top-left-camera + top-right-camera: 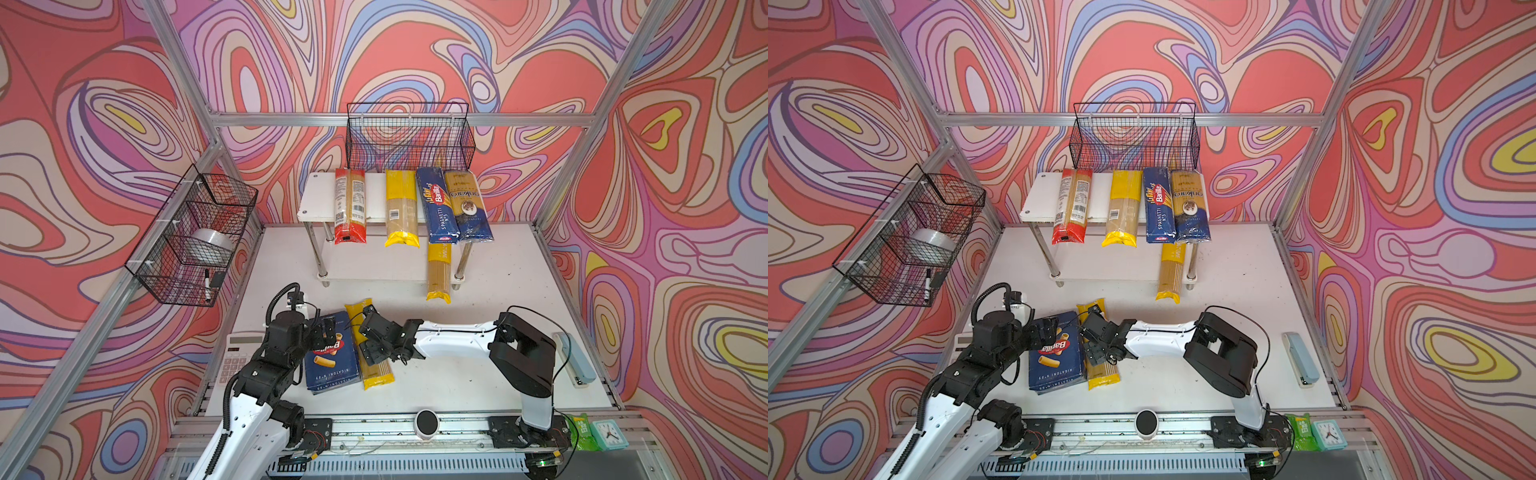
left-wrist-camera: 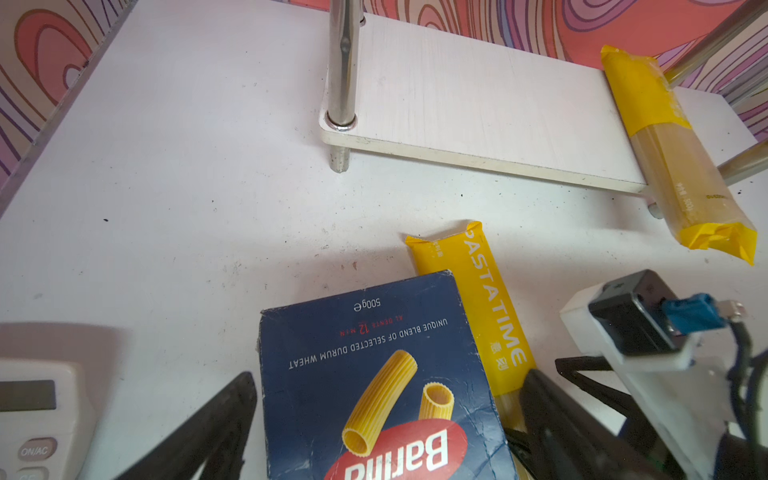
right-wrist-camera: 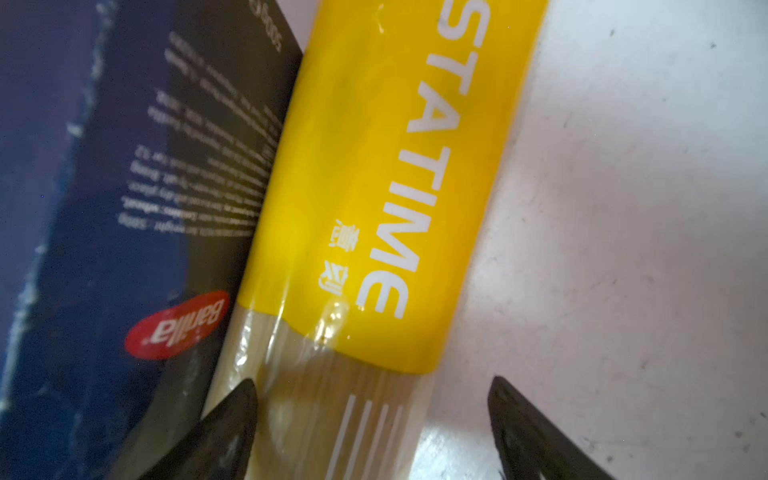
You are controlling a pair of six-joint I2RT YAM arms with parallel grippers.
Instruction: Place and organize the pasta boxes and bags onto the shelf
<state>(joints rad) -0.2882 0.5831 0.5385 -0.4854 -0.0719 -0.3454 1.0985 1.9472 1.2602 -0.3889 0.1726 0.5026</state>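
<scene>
The yellow PASTATIME bag (image 1: 376, 374) lies on the bench (image 1: 457, 374) tight against the rigatoni box (image 1: 332, 368), well short of the shelf (image 1: 320, 195). The right tool (image 3: 372, 395) straddles it, released (one jaw squeezed in beside the box), and the left tool (image 2: 392, 376) hangs released over the box, holding nothing. Picking the bag seems the step in hand: next the right jaws must clench on it alone, then lift shelfward.

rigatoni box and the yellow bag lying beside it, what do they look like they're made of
Rigatoni box: looks like matte printed cardboard, with whitened, scuffed edges and creases on its face. Yellow bag: probably thin glossy plastic film; it catches the light, crinkles at its end, and a clear part shows the spaghetti.
</scene>
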